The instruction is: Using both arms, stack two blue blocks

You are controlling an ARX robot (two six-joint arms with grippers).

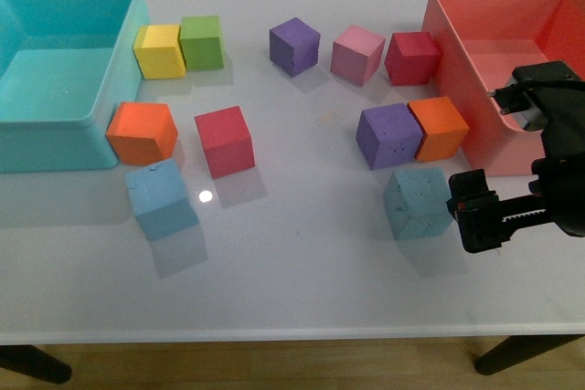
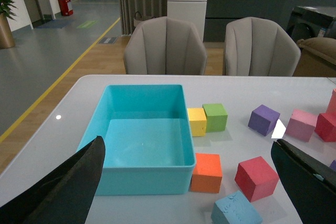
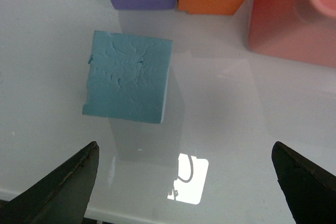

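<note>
Two light blue blocks lie on the white table. One blue block (image 1: 161, 196) is at the front left, next to an orange cube and a red cube; it also shows in the left wrist view (image 2: 235, 211). The other blue block (image 1: 417, 202) is at the front right, below a purple cube. My right gripper (image 1: 473, 212) is open just to its right. In the right wrist view this block (image 3: 128, 77) lies ahead of the open, empty right gripper (image 3: 185, 148). My left gripper (image 2: 188, 150) is open and empty, above the table's left side; the left arm is out of the front view.
A turquoise bin (image 1: 110, 89) stands at the far left and a coral-red bin (image 1: 457, 52) at the far right. Yellow (image 1: 158, 50), green (image 1: 202, 42), orange (image 1: 142, 132), red (image 1: 224, 140), purple (image 1: 294, 45), pink (image 1: 357, 54), crimson (image 1: 413, 57), purple (image 1: 388, 135) and orange (image 1: 440, 128) cubes lie between.
</note>
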